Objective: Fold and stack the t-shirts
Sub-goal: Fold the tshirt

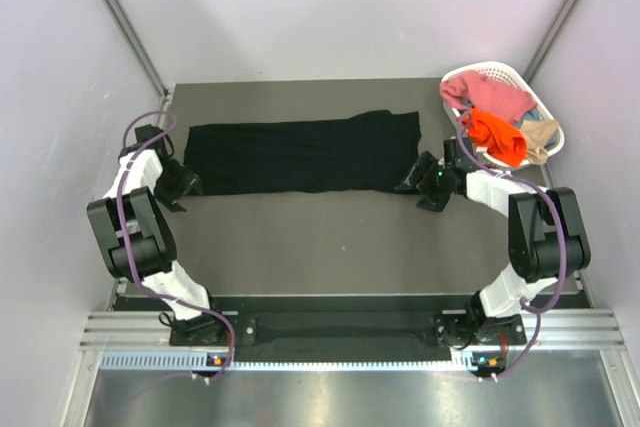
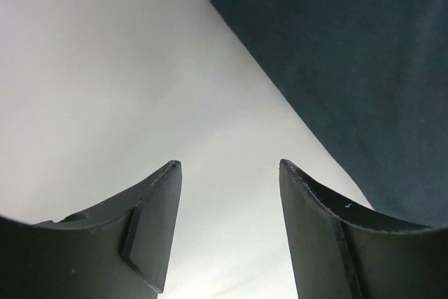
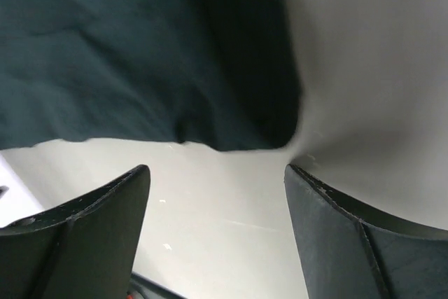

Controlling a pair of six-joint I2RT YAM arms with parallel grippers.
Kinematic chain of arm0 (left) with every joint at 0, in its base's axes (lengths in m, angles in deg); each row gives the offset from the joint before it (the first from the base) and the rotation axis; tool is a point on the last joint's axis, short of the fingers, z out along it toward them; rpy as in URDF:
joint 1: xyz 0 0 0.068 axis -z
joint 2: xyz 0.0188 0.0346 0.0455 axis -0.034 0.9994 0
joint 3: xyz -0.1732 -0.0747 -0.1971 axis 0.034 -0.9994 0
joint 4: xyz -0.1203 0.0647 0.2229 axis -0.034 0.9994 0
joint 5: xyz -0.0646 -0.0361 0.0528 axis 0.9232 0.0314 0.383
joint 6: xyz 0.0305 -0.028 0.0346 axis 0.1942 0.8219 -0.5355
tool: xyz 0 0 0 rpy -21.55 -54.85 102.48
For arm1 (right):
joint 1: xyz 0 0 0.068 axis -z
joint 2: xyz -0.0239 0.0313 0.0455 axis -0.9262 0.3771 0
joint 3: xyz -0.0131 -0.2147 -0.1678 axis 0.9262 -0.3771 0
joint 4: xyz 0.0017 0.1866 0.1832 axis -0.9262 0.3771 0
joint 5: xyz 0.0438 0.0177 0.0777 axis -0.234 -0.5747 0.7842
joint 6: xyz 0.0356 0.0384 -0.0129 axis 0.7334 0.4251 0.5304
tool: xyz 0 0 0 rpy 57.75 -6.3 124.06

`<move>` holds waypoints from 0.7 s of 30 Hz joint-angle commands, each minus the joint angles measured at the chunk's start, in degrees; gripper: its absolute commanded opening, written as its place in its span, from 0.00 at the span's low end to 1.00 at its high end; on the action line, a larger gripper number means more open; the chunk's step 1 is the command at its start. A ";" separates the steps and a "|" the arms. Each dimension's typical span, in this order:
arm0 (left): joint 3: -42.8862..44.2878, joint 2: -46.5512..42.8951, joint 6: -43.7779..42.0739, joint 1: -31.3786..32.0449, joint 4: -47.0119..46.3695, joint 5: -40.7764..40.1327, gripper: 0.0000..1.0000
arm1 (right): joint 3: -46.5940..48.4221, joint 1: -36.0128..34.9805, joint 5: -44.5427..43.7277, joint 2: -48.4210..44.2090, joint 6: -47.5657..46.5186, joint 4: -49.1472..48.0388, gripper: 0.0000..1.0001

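With the long black cloth t-shirt (image 1: pixel 300 154) lying flat on the grey table (image 1: pixel 320 237), the left gripper (image 2: pixel 227 166) and right gripper (image 3: pixel 217 169), both spread open and empty just off its ends, should probably pinch all layers and lift together.

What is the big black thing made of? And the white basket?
The black t-shirt looks like soft, matte cloth: it lies flat with small wrinkles and folds. The white basket seems to be hard plastic, going by the open slats in its wall.
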 commanded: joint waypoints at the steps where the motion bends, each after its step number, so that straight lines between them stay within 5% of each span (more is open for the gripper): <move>1: -0.96 0.61 -0.24 -1.18 -2.95 3.05 0.63 | 0.16 0.73 1.42 1.55 1.43 -6.68 0.79; 21: 8.44 14.31 -2.27 -4.52 -4.63 1.83 0.60 | 2.53 1.61 -0.95 6.47 1.34 -8.53 0.69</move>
